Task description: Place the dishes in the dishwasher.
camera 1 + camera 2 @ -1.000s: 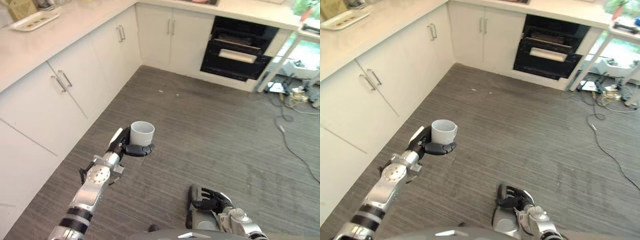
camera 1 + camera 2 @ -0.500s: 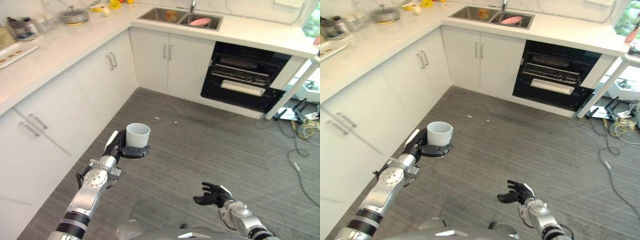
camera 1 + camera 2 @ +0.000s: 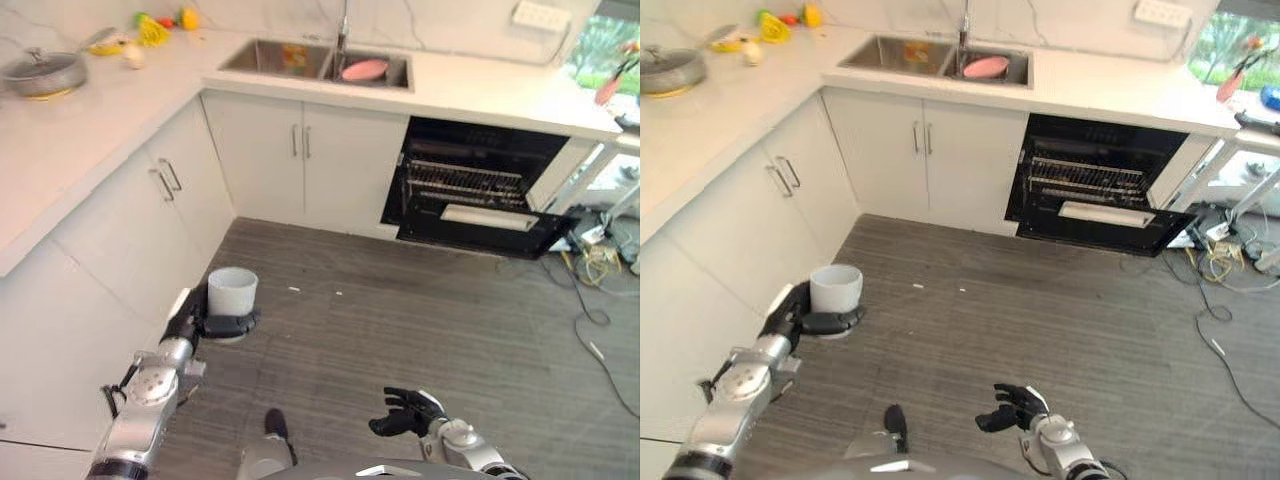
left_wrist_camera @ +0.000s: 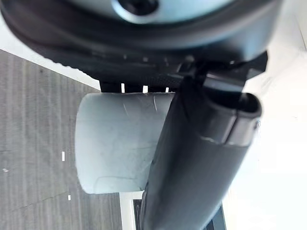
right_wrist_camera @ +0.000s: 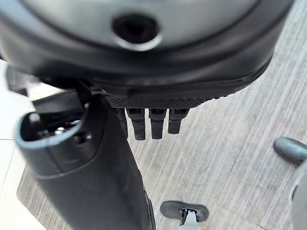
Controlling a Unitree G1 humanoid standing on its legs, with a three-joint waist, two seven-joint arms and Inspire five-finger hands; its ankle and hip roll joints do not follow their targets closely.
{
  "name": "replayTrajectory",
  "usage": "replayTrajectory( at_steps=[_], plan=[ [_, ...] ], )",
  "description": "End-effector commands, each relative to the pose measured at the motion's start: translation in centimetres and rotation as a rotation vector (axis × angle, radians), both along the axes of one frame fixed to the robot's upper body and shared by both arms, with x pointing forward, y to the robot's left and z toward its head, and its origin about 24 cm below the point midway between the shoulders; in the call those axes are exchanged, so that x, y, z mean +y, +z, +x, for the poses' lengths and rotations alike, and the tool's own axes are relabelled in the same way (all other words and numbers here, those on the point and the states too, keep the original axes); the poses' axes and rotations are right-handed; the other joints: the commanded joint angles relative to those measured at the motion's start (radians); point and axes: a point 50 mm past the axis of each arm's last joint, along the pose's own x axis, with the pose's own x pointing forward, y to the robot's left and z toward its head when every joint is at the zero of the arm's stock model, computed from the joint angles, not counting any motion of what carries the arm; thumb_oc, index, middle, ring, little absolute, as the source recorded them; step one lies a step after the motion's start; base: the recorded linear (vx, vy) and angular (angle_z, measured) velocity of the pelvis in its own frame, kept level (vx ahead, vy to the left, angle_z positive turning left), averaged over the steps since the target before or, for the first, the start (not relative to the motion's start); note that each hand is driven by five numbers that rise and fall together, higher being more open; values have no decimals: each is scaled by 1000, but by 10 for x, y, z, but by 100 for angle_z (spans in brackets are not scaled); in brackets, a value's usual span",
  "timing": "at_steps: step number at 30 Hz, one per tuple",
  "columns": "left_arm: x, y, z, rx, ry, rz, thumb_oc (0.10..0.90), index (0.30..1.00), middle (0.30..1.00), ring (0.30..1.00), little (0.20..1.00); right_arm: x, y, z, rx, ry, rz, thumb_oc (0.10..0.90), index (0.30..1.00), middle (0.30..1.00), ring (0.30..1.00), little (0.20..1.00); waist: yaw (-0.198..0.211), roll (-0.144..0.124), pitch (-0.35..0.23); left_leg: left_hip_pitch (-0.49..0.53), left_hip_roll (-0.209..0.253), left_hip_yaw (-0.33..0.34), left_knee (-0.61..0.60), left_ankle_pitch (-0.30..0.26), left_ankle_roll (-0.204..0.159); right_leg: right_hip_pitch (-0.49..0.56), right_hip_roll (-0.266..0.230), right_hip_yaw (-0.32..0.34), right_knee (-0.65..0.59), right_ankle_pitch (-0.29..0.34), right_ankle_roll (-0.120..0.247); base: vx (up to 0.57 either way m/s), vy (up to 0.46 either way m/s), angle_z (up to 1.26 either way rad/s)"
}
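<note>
Pale grey cylindrical cup (image 3: 232, 291) upright, clasped in left hand (image 3: 196, 318) | open black dishwasher (image 3: 478, 193) far ahead-right | right hand (image 3: 405, 412) low, slack, empty

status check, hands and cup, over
Left hand shut on white cup, held upright. Right hand open, empty, low. Dishwasher open across bare floor, pink dish in sink.

Bright, even daylight from upper right of frame; overexposed near window (image 3: 600, 40); soft blur on counter (image 3: 60, 140).
</note>
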Motion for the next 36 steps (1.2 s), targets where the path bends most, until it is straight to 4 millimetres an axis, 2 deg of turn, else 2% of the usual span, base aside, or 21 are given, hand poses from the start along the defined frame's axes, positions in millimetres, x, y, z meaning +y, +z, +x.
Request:
replayTrajectory(
  at_steps=[1,2,3,5,7,8,9,11,13,15,17,19,21,22,23,28,30,32,33,34,36],
  plan=[
    [-29,56,24,-281,-185,65,400,300,300,300,300,-15,16,28,-135,-42,-11,800,900,900,900,900,-5,26,-26,-2,16,-42,-59,16,-46,-157,25,50,365,33,62,283,265,30],
    [-29,56,24,-281,-185,65,400,300,300,300,300,-14,16,28,-135,-42,-11,800,900,900,900,900,-5,25,-27,-3,16,-41,-59,16,-46,-158,24,51,367,32,62,339,401,63],
    [-32,66,31,-318,-216,91,400,300,300,300,300,-12,22,37,-182,-29,-5,800,900,900,900,900,-39,59,-1,60,0,-49,-67,-33,-2,-290,17,74,611,118,82,331,392,57],
    [-33,69,34,-327,-216,100,400,300,300,300,300,-9,28,46,-217,-13,-7,800,900,900,900,900,-64,86,9,139,-12,-33,-112,-62,20,-398,-17,10,709,108,87,437,404,1],
    [-37,69,36,-337,-220,75,400,300,300,300,300,-9,32,49,-247,-18,-4,800,900,900,900,900,-94,84,17,199,-40,-41,-122,-95,12,-444,-6,-50,568,26,61,389,164,-36],
    [-37,69,36,-337,-220,75,400,300,300,300,300,-9,32,50,-247,-18,-4,800,900,900,900,900,-95,84,18,200,-40,-42,-122,-95,12,-442,-6,-50,567,26,61,516,28,-1],
    [-40,71,36,-349,-235,59,400,300,300,300,300,-13,38,55,-284,-25,-8,800,900,900,900,900,-105,69,13,249,-56,-33,-120,-132,-10,-447,11,-138,261,-8,35,518,-14,24],
    [-38,75,37,-362,-232,58,400,300,300,300,300,-14,40,57,-291,-2,-19,800,900,900,900,900,-86,55,0,290,-53,14,-125,-168,-41,-451,-23,-306,62,-25,37,493,-38,15],
    [-38,78,40,-370,-239,68,400,300,300,300,300,-11,39,57,-288,18,-22,800,900,900,900,900,-82,43,-12,320,-50,48,-106,-206,-58,-435,-8,-417,-72,11,23,366,-84,-45],
    [-43,73,41,-356,-256,59,400,300,300,300,300,-12,35,49,-268,25,-24,800,900,900,900,900,-87,22,-29,332,-59,38,-5,-268,-67,-393,11,-395,-94,13,-4,479,-83,-72],
    [-47,68,39,-341,-257,34,400,300,300,300,300,-18,31,40,-236,10,-34,800,900,900,900,900,-95,31,-48,324,-19,18,136,-259,-105,-358,50,-359,-93,-11,-44,510,-119,-18],
    [-48,67,38,-336,-265,25,400,300,300,300,300,-23,30,36,-225,-3,-44,800,900,900,900,900,-93,32,-57,284,45,20,333,-180,-154,-302,93,-348,-115,-47,-83,434,-209,9],
    [-45,66,37,-327,-260,15,400,300,300,300,300,-28,33,37,-239,1,-52,800,900,900,900,900,-76,34,-39,169,128,-17,630,-71,-236,-237,160,-317,-154,-90,-145,308,-257,-7],
    [-45,66,37,-327,-260,15,400,300,300,300,300,-28,33,37,-239,1,-52,800,900,900,900,900,-76,37,-40,165,132,-20,636,-74,-237,-237,164,-318,-156,-90,-147,303,-173,-82],
    [-42,64,36,-324,-237,20,400,300,300,300,300,-34,35,39,-243,0,-77,800,900,900,900,900,-61,23,-18,91,149,-41,759,-59,-239,-188,171,-293,-178,-113,-162,278,-44,-88],
    [-44,62,35,-327,-227,-12,400,300,300,300,300,-33,39,44,-274,0,-75,800,900,900,900,900,-44,32,-8,76,145,-41,525,-141,-182,-172,158,-235,-180,-124,-125,244,111,-86],
    [-46,63,34,-339,-229,-24,400,300,300,300,300,-34,43,49,-300,25,-81,800,900,900,900,900,-28,24,-4,17,135,-77,306,-170,-161,-155,133,-191,-180,-133,-100,272,217,-63],
    [-46,62,34,-347,-212,-28,400,300,300,300,300,-34,42,48,-295,30,-87,800,900,900,900,900,-14,30,7,15,133,-125,142,-66,-172,-143,127,-178,-180,-120,-87,174,193,-74],
    [-46,62,34,-347,-212,-28,400,300,300,300,300,-34,42,48,-295,30,-87,800,900,900,900,900,-13,30,8,17,132,-124,140,-65,-172,-142,126,-178,-180,-120,-87,207,263,-65],
    [-48,61,35,-345,-209,-37,400,300,300,300,300,-34,41,48,-288,38,-96,800,900,900,900,900,-11,49,17,20,160,-181,38,8,-192,-123,128,-144,-180,-130,-80,251,236,-54],
    [-48,61,35,-350,-210,-36,400,300,300,300,300,-34,41,48,-285,42,-101,800,900,900,900,900,-13,57,19,13,174,-202,0,33,-200,-117,127,-126,-180,-132,-73,217,244,-77]
  ],
)
